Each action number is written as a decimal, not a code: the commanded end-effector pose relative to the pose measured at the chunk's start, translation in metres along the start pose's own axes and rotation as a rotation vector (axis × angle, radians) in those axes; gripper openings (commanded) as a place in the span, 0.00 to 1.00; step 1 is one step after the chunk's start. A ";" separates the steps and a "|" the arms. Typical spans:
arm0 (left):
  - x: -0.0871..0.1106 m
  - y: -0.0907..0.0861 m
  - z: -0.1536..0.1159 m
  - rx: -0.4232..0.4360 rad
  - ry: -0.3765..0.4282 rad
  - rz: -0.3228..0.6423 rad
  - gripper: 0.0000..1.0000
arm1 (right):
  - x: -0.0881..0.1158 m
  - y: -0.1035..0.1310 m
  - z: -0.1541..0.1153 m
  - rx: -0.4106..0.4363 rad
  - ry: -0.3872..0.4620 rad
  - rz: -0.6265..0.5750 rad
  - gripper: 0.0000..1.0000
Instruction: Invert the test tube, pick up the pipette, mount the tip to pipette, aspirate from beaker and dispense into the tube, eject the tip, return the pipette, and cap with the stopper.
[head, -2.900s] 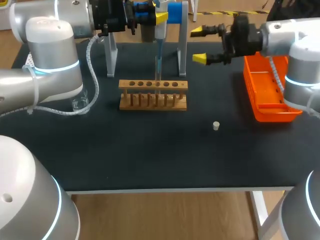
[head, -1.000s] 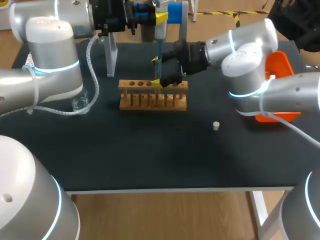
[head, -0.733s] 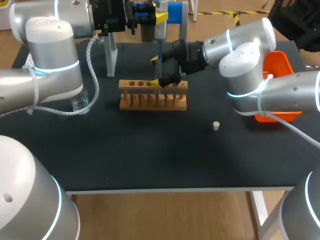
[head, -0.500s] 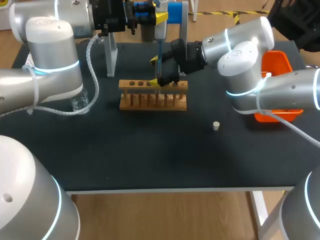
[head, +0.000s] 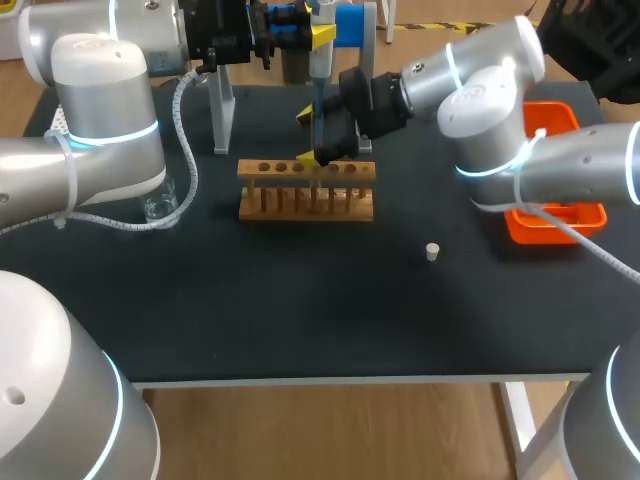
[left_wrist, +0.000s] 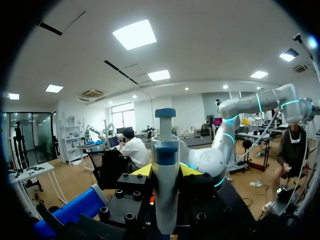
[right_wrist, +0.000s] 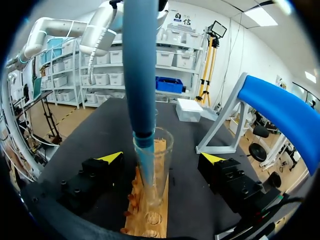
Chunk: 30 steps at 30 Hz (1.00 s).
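Left hand (left_wrist: 165, 171) clamps the pipette (left_wrist: 164, 145), its tip (right_wrist: 146, 155) down inside the test tube (right_wrist: 155, 175) standing in the rack (head: 306, 203). Right hand (right_wrist: 160, 159) straddles the tube, fingers wide, not touching. Looks like the dispense step; tip eject, pipette return and capping are left, and the stopper (head: 432, 251) lies on the table (head: 300, 310).

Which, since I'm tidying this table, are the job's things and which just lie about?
Job: pipette, test tube, wooden rack, beaker, stopper, blue stand.
Lying about: orange tray, as far as shown.
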<state>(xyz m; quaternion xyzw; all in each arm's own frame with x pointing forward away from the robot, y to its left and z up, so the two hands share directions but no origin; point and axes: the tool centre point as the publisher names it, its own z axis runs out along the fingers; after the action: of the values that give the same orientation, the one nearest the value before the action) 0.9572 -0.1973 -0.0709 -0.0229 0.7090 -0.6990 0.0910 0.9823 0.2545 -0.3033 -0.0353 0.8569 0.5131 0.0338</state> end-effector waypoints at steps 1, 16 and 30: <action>0.001 0.000 0.001 0.001 -0.005 0.000 0.00 | -0.004 0.001 -0.002 0.003 0.016 -0.002 1.00; 0.001 0.000 0.001 0.001 -0.005 0.000 0.00 | -0.001 0.001 -0.001 0.015 0.021 -0.023 1.00; 0.001 0.000 0.001 0.001 -0.005 0.000 0.00 | 0.002 0.000 0.000 0.025 0.018 -0.037 1.00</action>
<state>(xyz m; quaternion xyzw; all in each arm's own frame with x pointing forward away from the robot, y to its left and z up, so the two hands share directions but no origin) 0.9572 -0.1973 -0.0709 -0.0229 0.7090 -0.6990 0.0910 0.9795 0.2550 -0.3043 -0.0545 0.8618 0.5028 0.0375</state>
